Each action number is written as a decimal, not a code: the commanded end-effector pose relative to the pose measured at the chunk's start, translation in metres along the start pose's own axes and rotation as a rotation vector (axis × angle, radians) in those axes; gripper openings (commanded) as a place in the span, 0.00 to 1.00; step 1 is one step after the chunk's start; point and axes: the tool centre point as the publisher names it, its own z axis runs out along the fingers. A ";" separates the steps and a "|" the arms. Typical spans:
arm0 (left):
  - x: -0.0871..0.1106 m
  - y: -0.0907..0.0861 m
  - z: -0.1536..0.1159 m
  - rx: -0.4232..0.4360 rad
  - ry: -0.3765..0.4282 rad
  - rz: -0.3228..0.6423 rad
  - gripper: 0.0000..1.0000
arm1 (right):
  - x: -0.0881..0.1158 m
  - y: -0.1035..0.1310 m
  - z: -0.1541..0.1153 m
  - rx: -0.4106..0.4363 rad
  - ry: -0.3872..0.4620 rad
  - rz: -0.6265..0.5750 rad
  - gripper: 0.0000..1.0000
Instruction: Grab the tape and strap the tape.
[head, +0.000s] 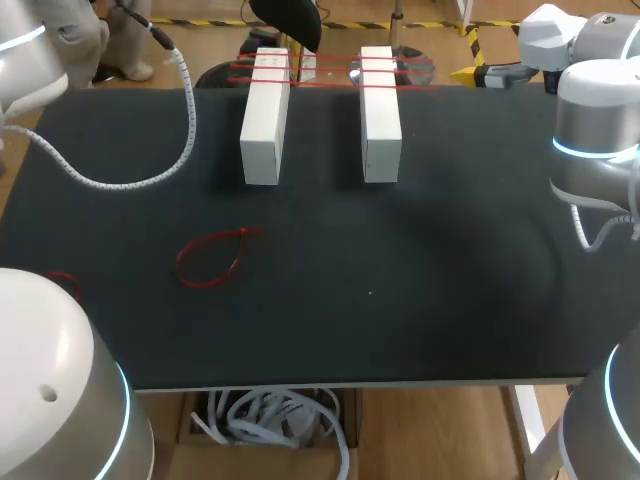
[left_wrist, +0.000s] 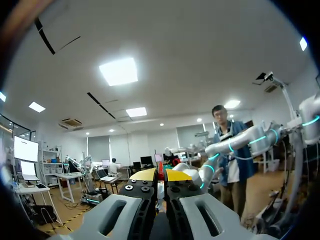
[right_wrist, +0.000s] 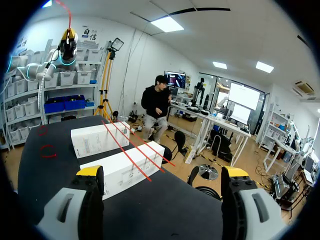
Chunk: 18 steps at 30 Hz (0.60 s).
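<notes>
Two white blocks (head: 266, 117) (head: 380, 112) lie side by side at the back of the black table (head: 400, 300), with red bands (head: 330, 70) stretched across their far ends. One loose red band (head: 210, 258) lies on the table to the front left, and another (head: 62, 283) peeks out by my left arm's base. My left gripper (left_wrist: 160, 175) is raised off the table and shut on a thin red band (left_wrist: 161, 169); the right wrist view shows it (right_wrist: 67, 40) high beyond the blocks. My right gripper (right_wrist: 162, 175) is open and empty, with the blocks (right_wrist: 127, 167) ahead of it.
A white coiled cable (head: 150, 170) hangs from my left arm and loops over the table's back left. My right arm (head: 595, 150) stands at the table's right edge.
</notes>
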 end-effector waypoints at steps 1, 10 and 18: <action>0.005 -0.004 -0.002 -0.005 -0.003 0.000 0.00 | 0.000 0.000 0.000 0.000 0.000 0.000 1.00; 0.011 -0.006 -0.004 0.002 0.002 -0.001 0.00 | 0.000 0.000 0.000 0.000 0.000 0.000 1.00; 0.011 -0.005 -0.004 0.022 0.014 0.002 0.00 | 0.000 0.000 0.000 0.000 0.000 0.000 1.00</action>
